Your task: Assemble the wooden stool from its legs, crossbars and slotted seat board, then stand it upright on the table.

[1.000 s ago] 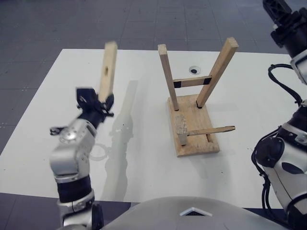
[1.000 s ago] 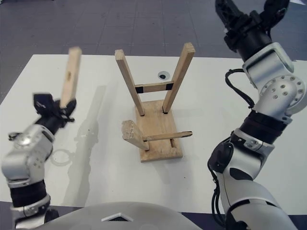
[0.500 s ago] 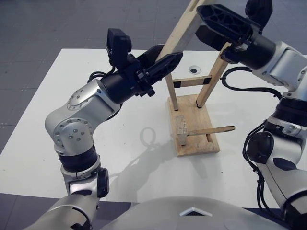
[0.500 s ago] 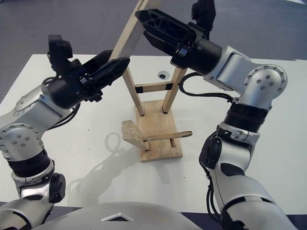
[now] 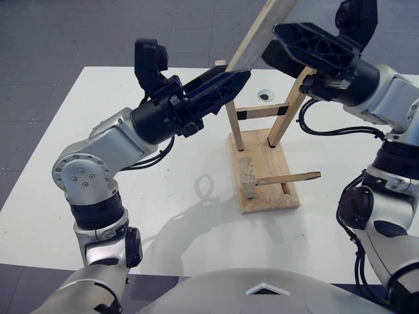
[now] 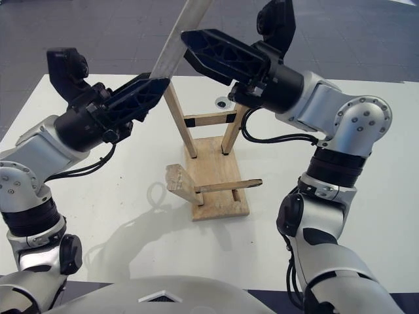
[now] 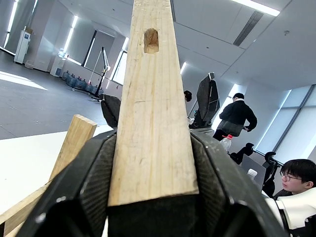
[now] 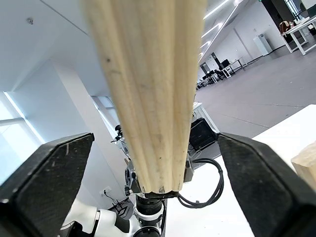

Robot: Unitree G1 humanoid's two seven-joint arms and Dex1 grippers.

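The seat board's [image 5: 273, 197] slots are holding two standing legs [image 5: 230, 108], joined by a crossbar [image 5: 262, 112]. A third leg [image 5: 247, 176] is standing on the board, mid-counter [image 5: 39, 216]. The left tool [image 5: 237, 70] is pinching the fourth leg [image 5: 258, 38], its top cut off from view. The right tool [image 5: 270, 44] is spread either side of that leg, which has swung over from the counter's left.

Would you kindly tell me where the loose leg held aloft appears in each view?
Left eye view: loose leg slants upward, right of centre.
Right eye view: slanting upward, left of centre.
Left wrist view: large, mid-picture.
Right wrist view: large, mid-picture.
Shared landmark: left end effector clamping its lower end.
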